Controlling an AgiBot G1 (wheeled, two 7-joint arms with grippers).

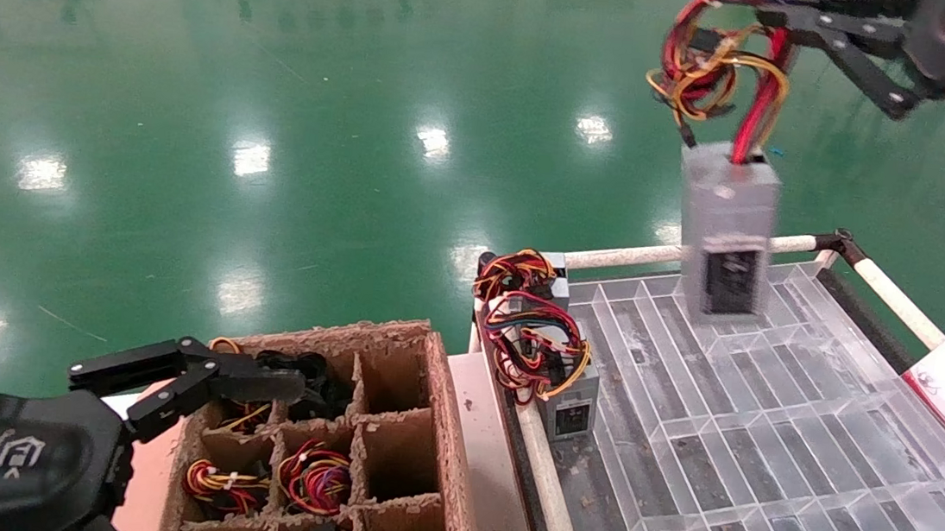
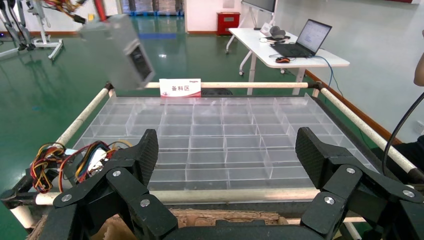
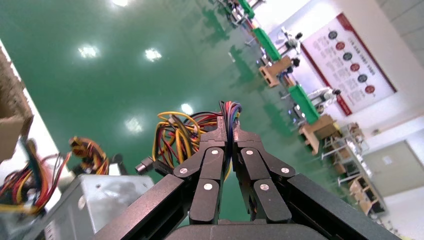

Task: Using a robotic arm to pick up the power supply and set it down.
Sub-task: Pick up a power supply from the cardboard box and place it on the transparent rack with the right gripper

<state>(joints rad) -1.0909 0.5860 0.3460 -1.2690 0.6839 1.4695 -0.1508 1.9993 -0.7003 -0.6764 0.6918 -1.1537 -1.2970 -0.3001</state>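
Lighting: bright, from overhead; white glare patches on the glossy green floor (image 1: 348, 115). Blur: the hanging power supply (image 1: 726, 229) is smeared in head and left wrist views. Sheen on the clear tray (image 1: 777, 434). Shadows faint.

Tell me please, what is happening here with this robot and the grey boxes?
The right gripper is shut on the wires of a power supply, which hangs by them in the air above the far end of the clear divided tray. Two more power supplies already stand at the tray's left edge. The left gripper is open and hovers over the cardboard box, whose cells hold more wired units.
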